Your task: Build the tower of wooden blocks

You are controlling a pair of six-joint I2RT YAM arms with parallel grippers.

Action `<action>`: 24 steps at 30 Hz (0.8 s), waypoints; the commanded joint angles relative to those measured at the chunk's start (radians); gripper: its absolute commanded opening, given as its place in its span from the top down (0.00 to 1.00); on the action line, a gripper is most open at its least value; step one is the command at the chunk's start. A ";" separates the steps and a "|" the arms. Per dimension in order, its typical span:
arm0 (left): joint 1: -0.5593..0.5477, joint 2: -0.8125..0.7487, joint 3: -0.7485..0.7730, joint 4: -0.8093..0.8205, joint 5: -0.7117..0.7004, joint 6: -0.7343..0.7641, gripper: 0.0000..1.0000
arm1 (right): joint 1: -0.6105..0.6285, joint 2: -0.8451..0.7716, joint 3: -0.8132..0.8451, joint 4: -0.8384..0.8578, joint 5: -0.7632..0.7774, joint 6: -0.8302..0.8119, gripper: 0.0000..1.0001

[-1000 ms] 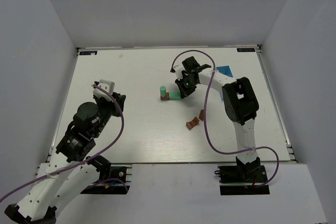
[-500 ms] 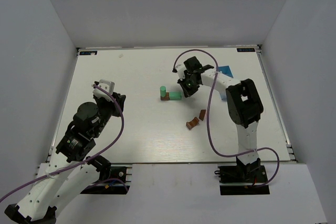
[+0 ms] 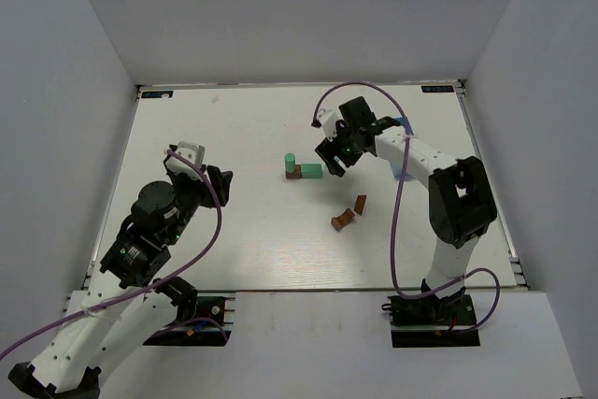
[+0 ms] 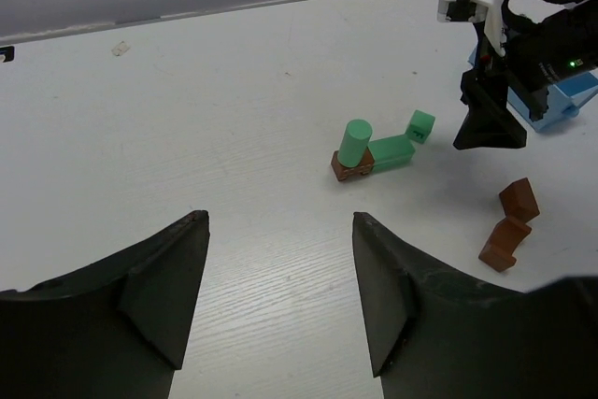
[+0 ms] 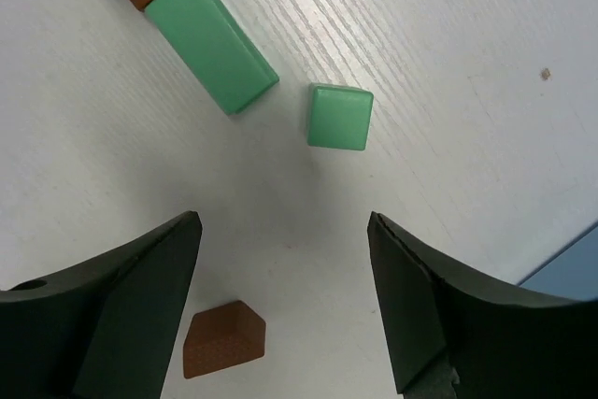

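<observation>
The left gripper [image 4: 280, 223] has its jaws apart, nothing between them. Ahead, a green cylinder [image 4: 355, 141] tops a brown block [image 4: 344, 171] — a green bar [image 4: 393, 150] lies against it, a small green cube [image 4: 420, 124] just beyond.

No text can be read — the corner stickers [image 3: 155, 93] are too small.

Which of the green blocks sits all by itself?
The small green cube, just past the end of the long green block. That long one touches a brown block, which carries the green cylinder.
</observation>
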 commanded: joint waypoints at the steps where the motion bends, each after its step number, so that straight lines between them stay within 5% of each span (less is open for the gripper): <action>1: 0.006 0.007 -0.006 0.015 -0.002 0.000 0.27 | -0.007 0.034 0.017 0.029 0.033 -0.027 0.22; 24: 0.006 0.007 -0.015 0.015 0.007 0.000 0.28 | -0.012 0.270 0.225 0.019 0.075 -0.004 0.36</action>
